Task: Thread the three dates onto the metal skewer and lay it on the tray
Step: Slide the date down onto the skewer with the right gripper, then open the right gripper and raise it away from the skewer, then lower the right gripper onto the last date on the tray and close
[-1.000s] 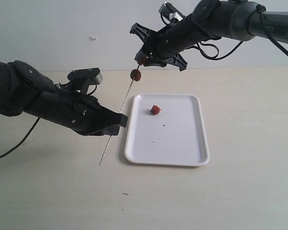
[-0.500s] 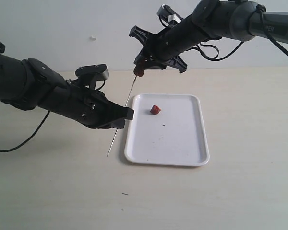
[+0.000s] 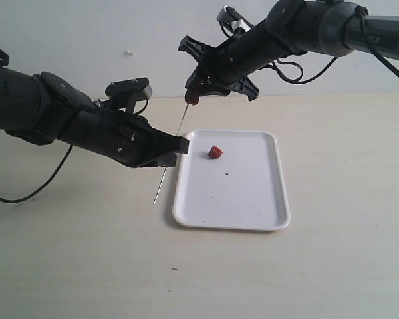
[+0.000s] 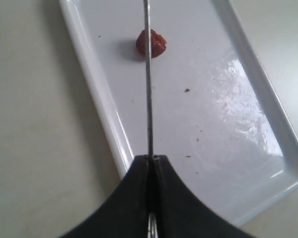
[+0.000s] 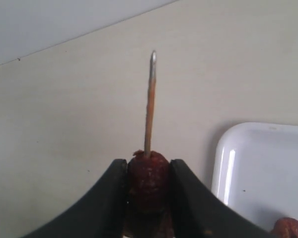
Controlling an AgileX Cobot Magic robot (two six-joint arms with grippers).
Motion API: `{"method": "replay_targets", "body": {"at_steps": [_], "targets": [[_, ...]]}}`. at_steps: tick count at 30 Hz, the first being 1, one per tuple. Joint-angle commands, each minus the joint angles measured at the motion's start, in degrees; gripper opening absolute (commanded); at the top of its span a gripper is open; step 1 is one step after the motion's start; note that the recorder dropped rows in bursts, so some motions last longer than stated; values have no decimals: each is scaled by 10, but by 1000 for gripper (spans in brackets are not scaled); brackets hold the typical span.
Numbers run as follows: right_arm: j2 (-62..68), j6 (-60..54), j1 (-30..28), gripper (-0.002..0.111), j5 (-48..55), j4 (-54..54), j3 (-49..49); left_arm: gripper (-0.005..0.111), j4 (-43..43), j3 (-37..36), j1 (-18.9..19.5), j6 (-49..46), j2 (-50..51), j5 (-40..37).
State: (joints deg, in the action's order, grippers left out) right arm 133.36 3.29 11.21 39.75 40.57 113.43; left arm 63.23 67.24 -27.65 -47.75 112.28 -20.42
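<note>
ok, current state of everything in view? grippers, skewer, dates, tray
left gripper: shut on the metal skewer
right gripper: shut on the held date
metal skewer: off the table, tilted, tip poking out through the held date
held date: speared; whether another sits behind it, cannot tell
loose date: lying on the tray, not threaded
tray: flat on the table

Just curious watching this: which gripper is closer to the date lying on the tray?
Left. The left gripper grips the skewer at the tray edge, near that date; the right gripper holds another date raised well above the table.
</note>
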Motion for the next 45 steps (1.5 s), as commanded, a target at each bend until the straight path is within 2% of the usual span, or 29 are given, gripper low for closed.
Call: {"method": "replay_targets", "body": {"at_steps": [1,4,8,13,19,24,27,30,33,36,40,45], "targets": [[-5,-7,1,29,17,-4,1,0,-6,9,-3,-3,-2,21],[-5,-8,1,34,22,-4,1,0,-30,9,-3,-3,-2,21],[-5,-12,-1,51,32,-4,1,0,-47,9,-3,-3,-2,14],[-7,-15,-7,60,49,-4,1,0,-86,2,-2,-2,-2,17],[-33,-46,-20,60,88,-7,1,0,-93,-1,31,-2,-3,9],[-80,-165,-33,60,107,-44,1,0,-153,-1,91,-3,-3,-41],[-108,-199,-33,60,118,-136,1,0,-156,-1,138,-3,-4,-72],[-116,-233,-33,60,174,-208,1,0,-156,-1,174,-28,-6,-108],[-105,-313,-32,60,267,-219,1,0,-114,-1,198,-72,-8,-126],[-89,-310,-32,60,269,-210,1,0,-54,-1,205,-122,-16,-146],[-64,-276,-19,59,260,-212,1,0,-34,-1,205,-165,-25,-176],[-32,-277,19,59,236,-322,1,0,-26,-1,205,-181,-25,-186]]}}
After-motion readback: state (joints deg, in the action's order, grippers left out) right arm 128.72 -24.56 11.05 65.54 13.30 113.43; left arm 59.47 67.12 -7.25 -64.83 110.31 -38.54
